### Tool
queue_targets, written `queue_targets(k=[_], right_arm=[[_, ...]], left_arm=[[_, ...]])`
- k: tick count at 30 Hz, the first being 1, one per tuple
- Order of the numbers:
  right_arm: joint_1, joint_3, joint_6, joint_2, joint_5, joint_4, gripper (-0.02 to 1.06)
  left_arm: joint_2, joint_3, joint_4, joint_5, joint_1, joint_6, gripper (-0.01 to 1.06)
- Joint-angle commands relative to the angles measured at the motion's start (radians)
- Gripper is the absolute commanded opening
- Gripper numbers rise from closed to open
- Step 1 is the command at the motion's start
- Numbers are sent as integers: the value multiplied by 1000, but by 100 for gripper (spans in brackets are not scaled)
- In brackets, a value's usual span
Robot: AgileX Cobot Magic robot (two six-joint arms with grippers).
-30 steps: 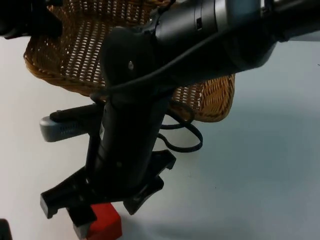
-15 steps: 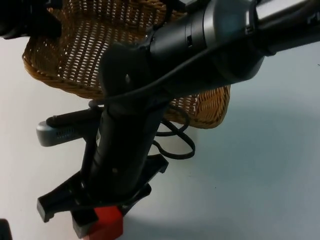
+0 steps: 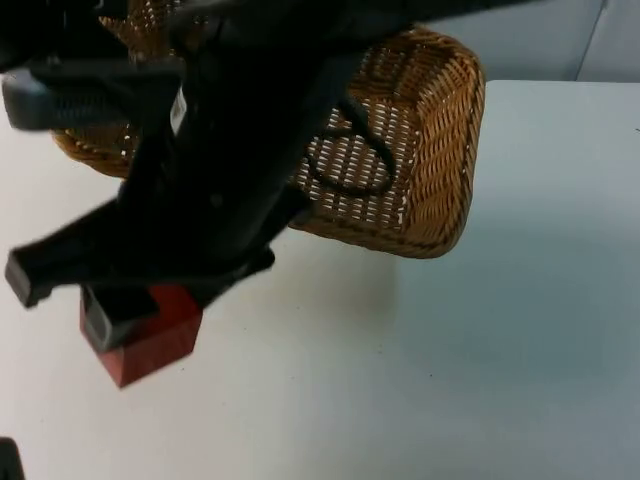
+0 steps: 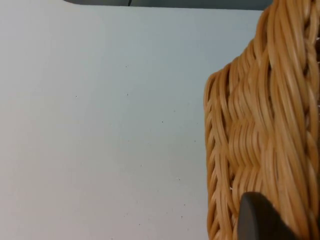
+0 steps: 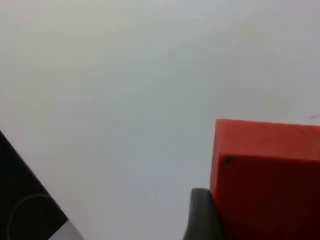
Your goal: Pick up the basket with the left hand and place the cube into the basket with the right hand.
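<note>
Change since earlier: right gripper (image 3: 140, 315) has risen with the cube (image 3: 150, 340) clamped between its fingers, cube now clear of the table (image 3: 480, 380); basket (image 3: 420, 160) sits higher too.
Left gripper: in the left wrist view its fingertip (image 4: 257, 220) presses the basket rim (image 4: 260, 130), so it looks clamped on the rim, holding the basket aloft.
Cube location: hanging beside and below the basket's near edge.
Doing it well: I'd carry the cube above the rim before crossing over, then let go low inside.
Materials: basket is tan woven wicker, open-weave, rounded corners; cube is matte red, sharp-edged; table smooth white.
</note>
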Motion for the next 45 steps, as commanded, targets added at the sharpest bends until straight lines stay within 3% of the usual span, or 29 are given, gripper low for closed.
queue_targets(k=[1, 4, 6, 18, 24, 33, 37, 41, 45], right_arm=[[0, -26, 35, -38, 14, -71, 0], [-12, -81, 107, -69, 66, -200, 0], [-27, -105, 115, -74, 99, -220, 0], [-161, -210, 104, -114, 203, -214, 0], [-277, -205, 98, -131, 287, -214, 0], [-371, -155, 70, -126, 305, -214, 0], [-371, -155, 50, -106, 296, -214, 11], [-371, -155, 61, -72, 283, -214, 46], [-371, -155, 74, -53, 278, -208, 54]], left_arm=[[-11, -2, -23, 37, 0, -7, 0], [-11, -2, -16, 47, 0, -7, 0], [-11, -2, -16, 52, 0, -7, 0], [-11, -2, -8, 69, -4, -7, 0], [-11, -2, -5, 71, -4, -7, 0], [-11, -2, 15, 67, -4, -7, 0], [-11, -2, 16, 69, -4, -7, 0], [-11, -2, 17, 76, -4, -7, 0], [-11, -2, 17, 78, -4, -7, 0]])
